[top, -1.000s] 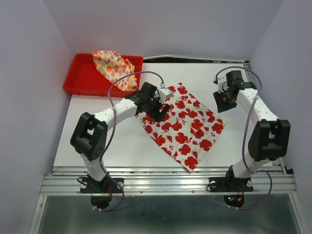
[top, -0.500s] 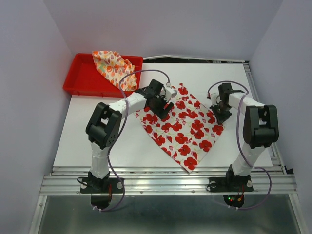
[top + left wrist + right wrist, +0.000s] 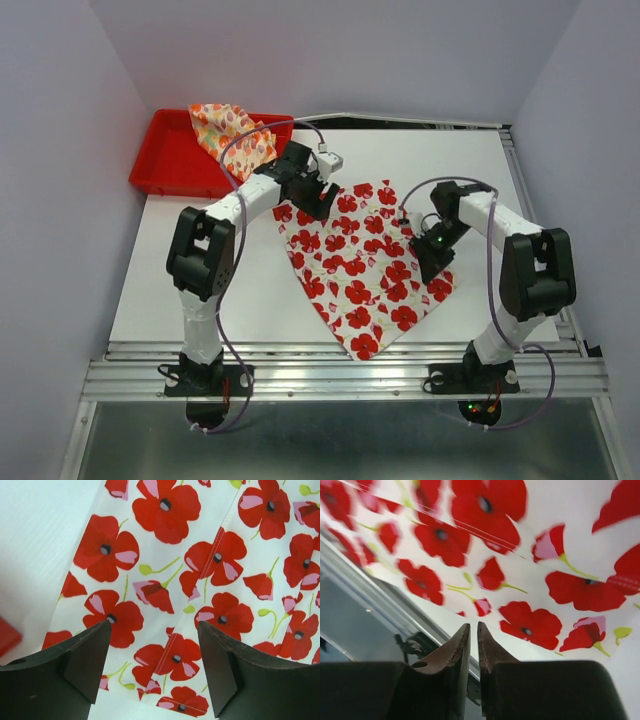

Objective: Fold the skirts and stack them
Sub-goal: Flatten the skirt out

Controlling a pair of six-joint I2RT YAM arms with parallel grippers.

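Since one second earlier, the right arm has swung in from the right edge of the surface (image 3: 220, 290) onto the white skirt with red flowers (image 3: 360, 265), and the skirt's right corner now lies closer to the near edge. The skirt lies spread flat at the middle of the surface, one corner pointing to the near edge.

The left claw (image 3: 320, 203) hangs over the skirt's far-left part. In the left wrist view the left claw (image 3: 155, 650) is released, its fingers wide apart above the flowered cloth (image 3: 165, 555).

The right claw (image 3: 432, 265) sits at the skirt's right part. In the right wrist view the right claw (image 3: 474, 630) is clenched to a thin slit against the flowered cloth (image 3: 520, 555); whether cloth is pinched in it cannot be told.

The cream skirt with small marks (image 3: 235, 135) lies crumpled in the red tray (image 3: 165, 165) at the far-left corner.
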